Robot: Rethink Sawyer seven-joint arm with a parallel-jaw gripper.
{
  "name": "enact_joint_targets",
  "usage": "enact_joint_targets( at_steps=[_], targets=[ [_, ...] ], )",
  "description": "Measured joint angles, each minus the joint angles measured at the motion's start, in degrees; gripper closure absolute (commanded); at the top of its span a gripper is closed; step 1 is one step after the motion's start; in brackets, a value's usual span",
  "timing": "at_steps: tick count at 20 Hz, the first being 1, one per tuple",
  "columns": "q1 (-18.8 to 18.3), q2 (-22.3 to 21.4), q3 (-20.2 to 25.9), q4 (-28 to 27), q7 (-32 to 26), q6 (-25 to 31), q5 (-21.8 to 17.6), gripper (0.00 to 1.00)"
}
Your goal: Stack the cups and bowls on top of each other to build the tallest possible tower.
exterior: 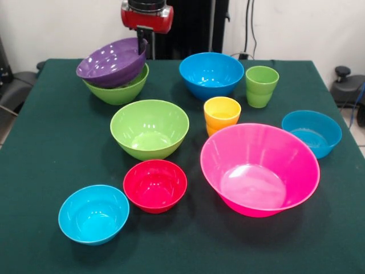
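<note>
My gripper (141, 45) comes down from the top edge just left of centre and is shut on the raised right rim of the purple bowl (111, 61). That bowl sits tilted inside a lime green bowl (121, 92). A second lime green bowl (149, 128) stands mid-table. A blue bowl (211, 74) is at the far centre, with the light green cup (262, 85) to its right. The yellow-orange cup (222, 114) stands just behind the huge pink bowl (259, 168). Another blue bowl (312, 132) is at the right. The red bowl (155, 185) and cyan bowl (93, 214) stand near the front left.
All stand on a dark green tablecloth (51, 148). The robot's black pedestal (191, 28) is behind the far edge. Dark equipment sits off the table at the left (14, 85) and right (348, 85) edges.
</note>
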Motion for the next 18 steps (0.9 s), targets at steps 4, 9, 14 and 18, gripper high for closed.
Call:
enact_joint_targets(
  at_steps=[4, 9, 14, 18],
  targets=[
    [0.0, 1.5, -0.1, 0.0, 0.0, -0.6, -0.1, 1.0],
    [0.0, 2.5, -0.1, 0.0, 0.0, -1.6, -0.1, 0.0],
    [0.0, 2.5, -0.3, 0.0, 0.0, -2.9, -0.9, 0.0],
    [0.0, 2.5, -0.3, 0.0, 0.0, -3.8, -1.5, 0.0]
  ],
)
